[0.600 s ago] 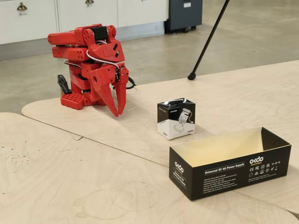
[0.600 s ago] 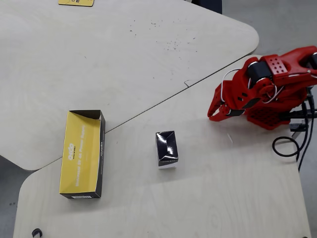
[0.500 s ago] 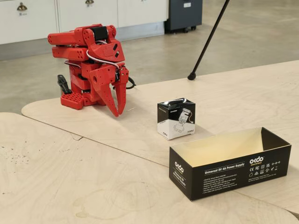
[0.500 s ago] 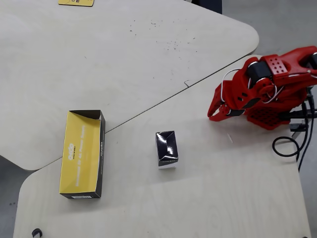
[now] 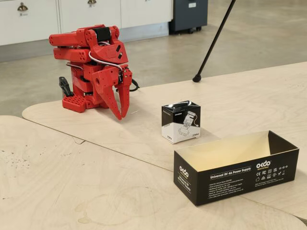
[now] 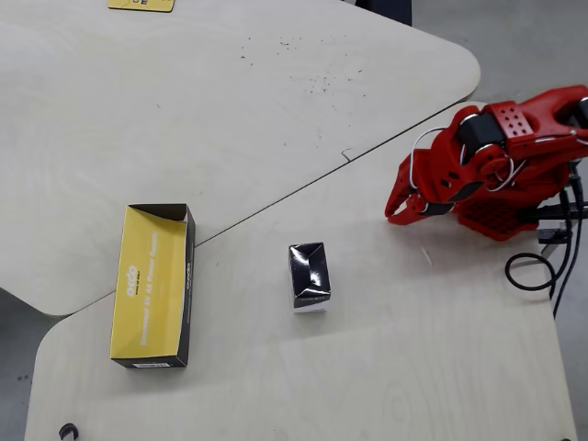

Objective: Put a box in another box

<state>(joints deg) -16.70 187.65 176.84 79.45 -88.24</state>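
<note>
Box [image 5: 181,121] (upright on table) well apart from folded tool [image 5: 122,114]

The red arm [image 5: 93,67] sits folded at the back of the surface [image 5: 72,167], its fingers [image 5: 111,103] close together with tips pointing down. The small box [image 5: 181,121] stands apart from it. Nearer, the long open box [image 5: 236,167] lies empty.

Pale plywood tables [image 5: 57,172], grey concrete floor [image 5: 268,28], white cabinets [image 5: 86,12] behind.
</note>
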